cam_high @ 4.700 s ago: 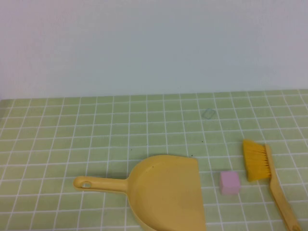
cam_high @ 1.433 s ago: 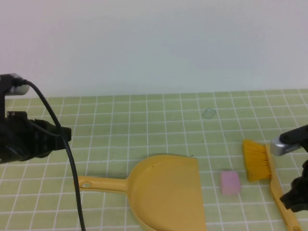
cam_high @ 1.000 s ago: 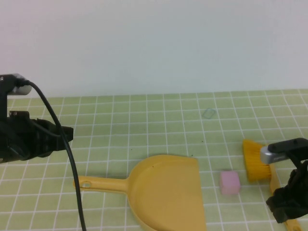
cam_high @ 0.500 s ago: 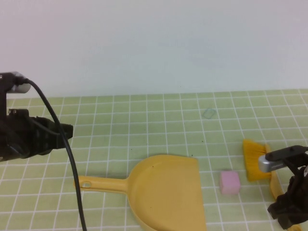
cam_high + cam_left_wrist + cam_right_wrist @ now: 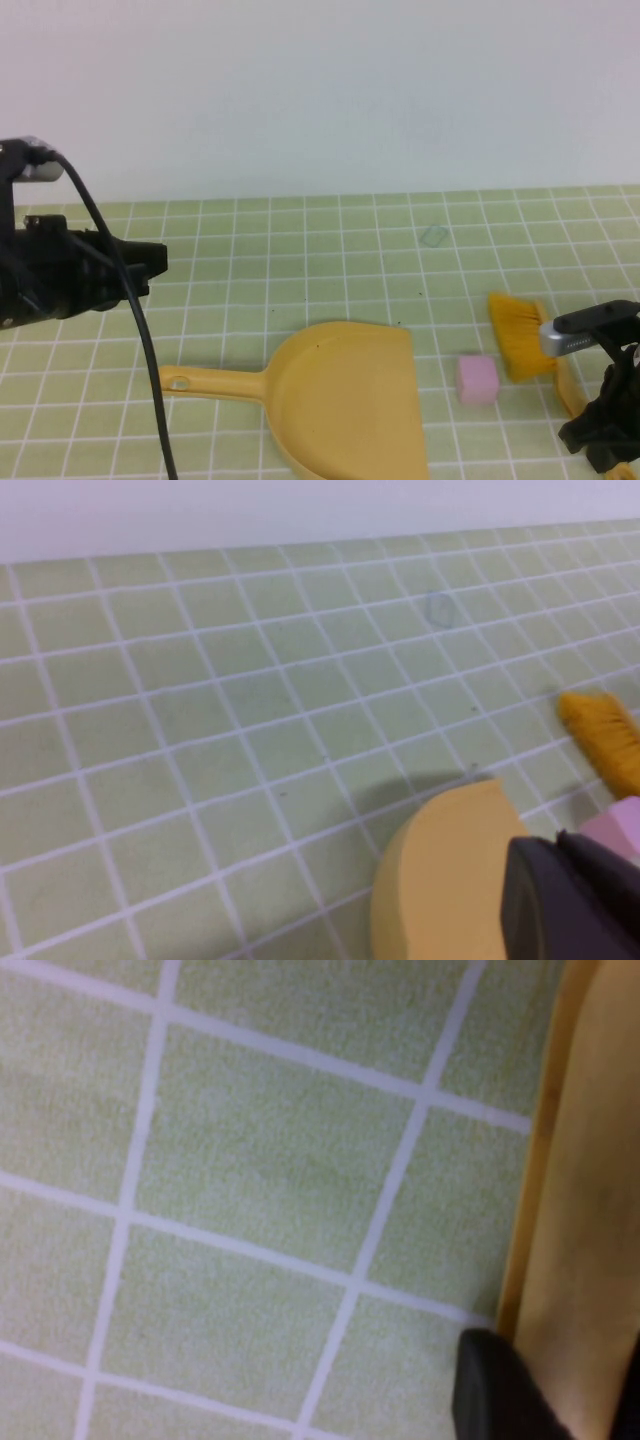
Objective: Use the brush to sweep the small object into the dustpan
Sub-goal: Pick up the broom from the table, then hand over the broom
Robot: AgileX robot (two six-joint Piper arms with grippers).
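Observation:
A yellow dustpan (image 5: 345,400) lies at the front centre with its handle pointing left. A small pink cube (image 5: 477,379) sits just right of the pan's open edge. The yellow brush (image 5: 515,330) lies right of the cube, bristles toward the far side. My right gripper (image 5: 600,450) is down at the front right, shut on the brush handle (image 5: 585,1210). My left gripper (image 5: 155,265) hovers at the left, shut and empty, above and behind the pan's handle. The left wrist view shows the pan (image 5: 440,880), the cube (image 5: 615,830) and the bristles (image 5: 600,730).
A green tiled cloth (image 5: 300,260) covers the table up to a white wall at the back. A small clear patch (image 5: 433,236) lies on the cloth toward the back, right of centre. The left arm's black cable (image 5: 150,380) hangs down over the front left.
Both arms came into view. My right gripper has come down on the brush handle and closed; the bristle end has shifted left and slightly nearer. My left gripper has edged right.

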